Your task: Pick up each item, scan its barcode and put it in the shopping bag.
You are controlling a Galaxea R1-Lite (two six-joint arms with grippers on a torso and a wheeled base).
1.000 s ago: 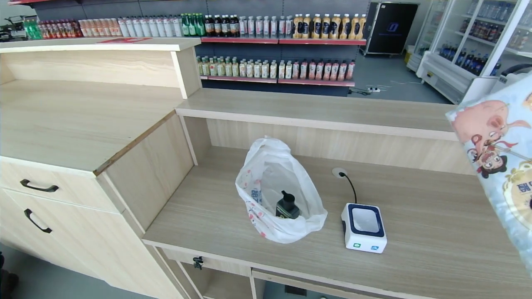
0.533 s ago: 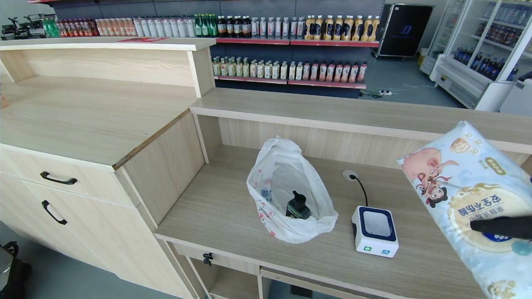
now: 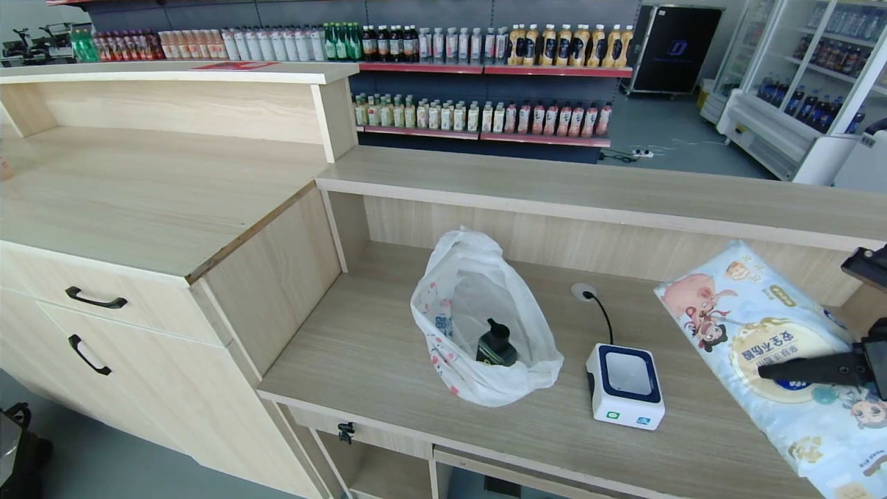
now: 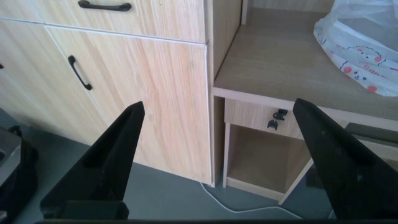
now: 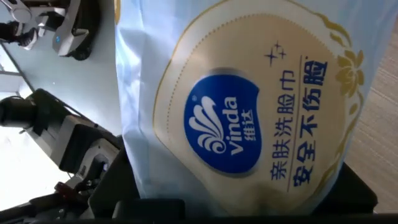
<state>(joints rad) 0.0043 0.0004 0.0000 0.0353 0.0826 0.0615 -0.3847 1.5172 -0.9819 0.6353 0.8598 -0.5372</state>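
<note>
Left pincer (image 4: pixel 214 165) hangs low before the cupboard front (image 4: pixel 155 93), jaws spread wide and holding nothing. Right pincer (image 3: pixel 776 371) clamps the tissue pack (image 3: pixel 734 326), which is tilted low over the counter (image 3: pixel 388 346). The scanner (image 3: pixel 625 386) sits to its left, with the shopping bag (image 3: pixel 478 291) farther left. Over the last half second the pack has dropped lower and lies flatter.

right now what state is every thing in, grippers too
bag, open at the top, standing on the counter
bottle, upright inside the bag
scanner, window facing up, cable plugged in
pack, held, right of the scanner
right gripper, jaws shut on the pack
left gripper, jaws open, empty
drawers, shut
</note>
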